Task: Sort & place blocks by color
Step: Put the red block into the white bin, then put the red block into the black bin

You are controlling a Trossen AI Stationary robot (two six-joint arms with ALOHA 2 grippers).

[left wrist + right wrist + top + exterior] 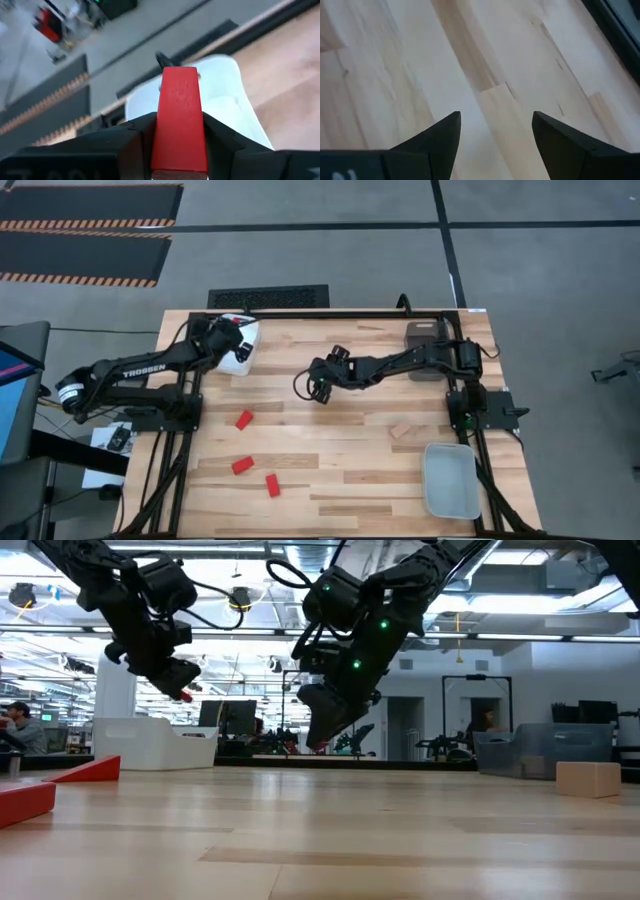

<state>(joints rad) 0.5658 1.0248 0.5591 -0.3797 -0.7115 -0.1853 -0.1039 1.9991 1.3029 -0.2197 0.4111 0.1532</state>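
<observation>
Left wrist view: left gripper [178,145] clamps a bright red rectangular block [179,120] above the white plastic tray [235,100]; right gripper [496,131] hovers mid-table, fingers spread, empty.

The red block [179,120] in the left pincer [177,142] is cut off at the picture's edge. The arm hides much of the white tray [243,348]. In the low view another red block [25,802] runs off the edge.

Both arms [130,375] are matte black with jointed cylindrical links. The left arm carries white "TROSSEN" lettering and a white band near its base. Black cables loop along the links. Green indicator lights show on the right arm [365,630]. The fingers [437,137] are dark, tapered wedges.
</observation>
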